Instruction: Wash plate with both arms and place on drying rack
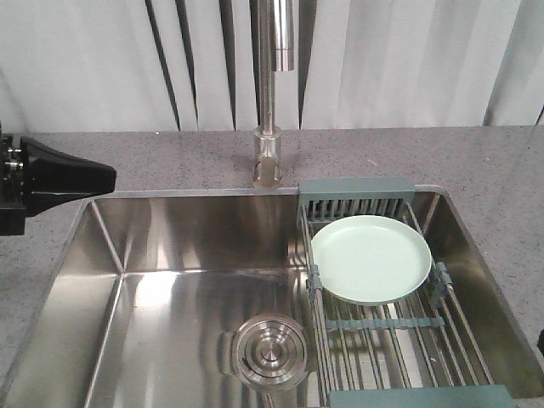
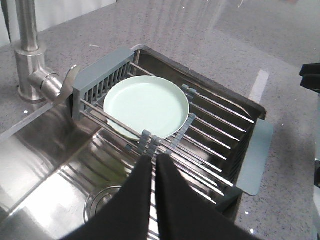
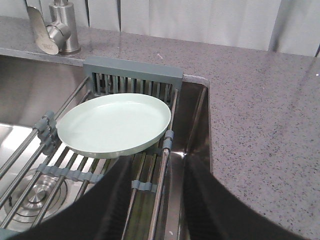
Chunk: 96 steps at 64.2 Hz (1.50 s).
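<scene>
The left pincer [image 2: 153,159] has its two black fingers almost together, holding nothing. The right pincer [image 3: 155,175] has its fingers spread wide, also holding nothing.

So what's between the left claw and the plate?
Only the empty sink basin and the rack's edge; the left claw hangs far from the plate, seen in the front view.

One steel sink [image 1: 170,246] holds 1 round drain [image 1: 270,350] in its floor and 1 drying rack [image 1: 399,331] across its right side. On the rack: 1 mint-green plate [image 1: 371,258]. Behind the sink stands 1 faucet [image 1: 270,93]; 2 grippers in view, left gripper [image 2: 154,165] and right gripper [image 3: 155,172].
</scene>
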### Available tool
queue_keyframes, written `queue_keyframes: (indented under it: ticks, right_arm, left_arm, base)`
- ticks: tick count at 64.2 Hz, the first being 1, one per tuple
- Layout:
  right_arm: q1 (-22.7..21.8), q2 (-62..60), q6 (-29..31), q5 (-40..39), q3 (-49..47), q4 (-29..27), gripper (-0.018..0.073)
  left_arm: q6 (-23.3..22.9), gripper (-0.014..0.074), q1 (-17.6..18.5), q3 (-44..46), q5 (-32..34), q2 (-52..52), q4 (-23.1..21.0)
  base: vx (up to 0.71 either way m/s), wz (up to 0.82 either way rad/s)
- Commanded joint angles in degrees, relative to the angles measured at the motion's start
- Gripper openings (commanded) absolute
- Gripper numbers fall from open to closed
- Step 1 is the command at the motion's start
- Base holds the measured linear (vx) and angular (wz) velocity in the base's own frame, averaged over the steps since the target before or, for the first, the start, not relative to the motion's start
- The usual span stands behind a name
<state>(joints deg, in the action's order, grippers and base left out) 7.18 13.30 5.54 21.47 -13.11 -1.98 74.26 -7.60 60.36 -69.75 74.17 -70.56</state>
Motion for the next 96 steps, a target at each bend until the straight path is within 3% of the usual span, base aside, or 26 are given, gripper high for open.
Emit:
queue_keyframes:
  ticks: [1, 30, 44, 71, 96]
  right_arm:
    - [-0.24, 0.54, 0.14, -3.99, -1.41, -0.03, 0.0256]
    - [-0.24, 0.54, 0.14, -3.96, -1.41, -0.03, 0.0256]
    - [-0.24, 0.54, 0.14, -3.96, -1.41, -0.03, 0.0256]
    - [-0.24, 0.54, 0.14, -3.96, -1.41, -0.03, 0.0256]
    - [-0.24, 0.54, 0.14, -3.96, -1.41, -0.03, 0.0256]
  left_arm:
    - [0.74, -0.0007, 2.13, 4.01, -1.62, 1.12, -5.33]
    - [0.33, -0.0007, 14.42, 21.35, -1.92, 22.78, -5.08]
    - [0.28, -0.0007, 19.51, 30.73, -1.91, 33.92, -1.63]
    - [-1.21, -0.0007, 23.31, 44.10, -1.43, 46.75, -1.31]
    - [-1.24, -0.0007, 23.55, 46.53, 10.00, 48.46, -1.76]
  base:
    - [0.00, 0.00]
    - [0.00, 0.00]
    - [0.00, 0.00]
    - [0.00, 0.00]
    - [0.00, 0.00]
